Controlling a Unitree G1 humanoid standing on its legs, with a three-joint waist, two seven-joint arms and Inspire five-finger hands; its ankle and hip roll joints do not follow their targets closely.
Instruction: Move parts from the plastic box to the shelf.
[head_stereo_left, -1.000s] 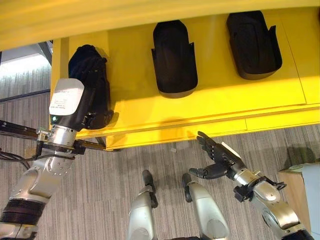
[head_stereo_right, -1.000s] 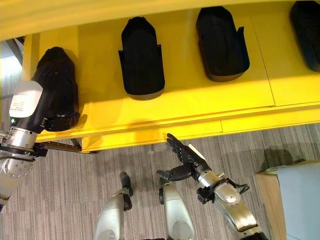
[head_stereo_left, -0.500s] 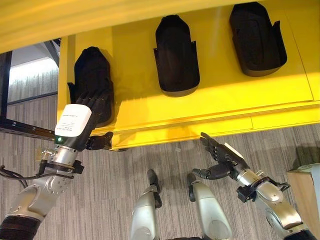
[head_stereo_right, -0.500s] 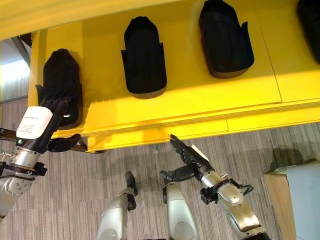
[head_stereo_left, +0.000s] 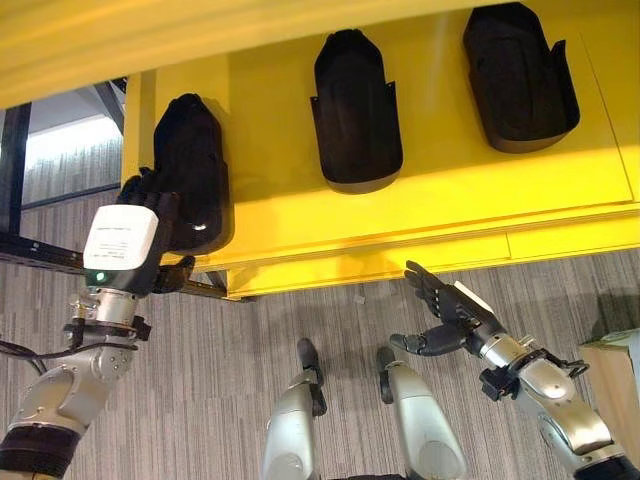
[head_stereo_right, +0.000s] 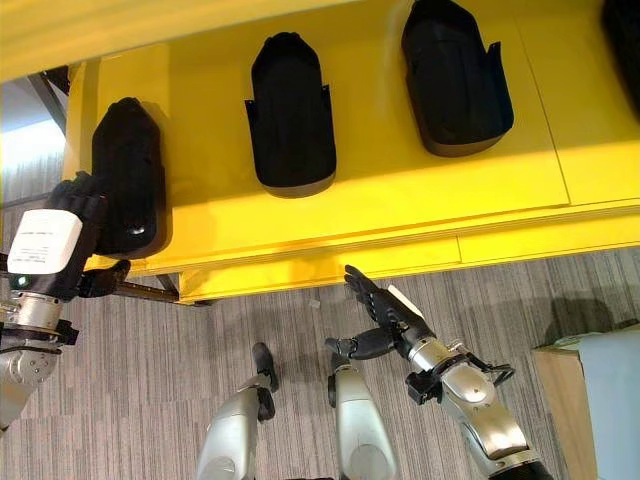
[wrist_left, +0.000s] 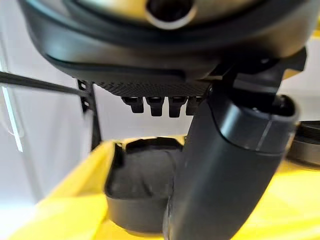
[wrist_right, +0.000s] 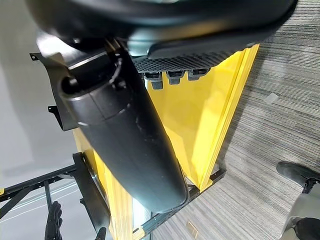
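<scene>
Parts (head_stereo_left: 356, 110) on shelf (head_stereo_left: 440, 210) — left hand (head_stereo_left: 135, 235) relaxed at its corner, right hand (head_stereo_left: 440, 315) relaxed below.

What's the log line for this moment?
left hand: open, off leftmost part | right hand: open, empty, below shelf edge | parts on shelf: middle part, right part

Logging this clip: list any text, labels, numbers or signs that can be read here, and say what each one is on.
None can be read.
White label on the back of the left hand: faint lines of print, too small to read.
Black parts and yellow shelf: no text visible.
Right hand: no text visible.
</scene>
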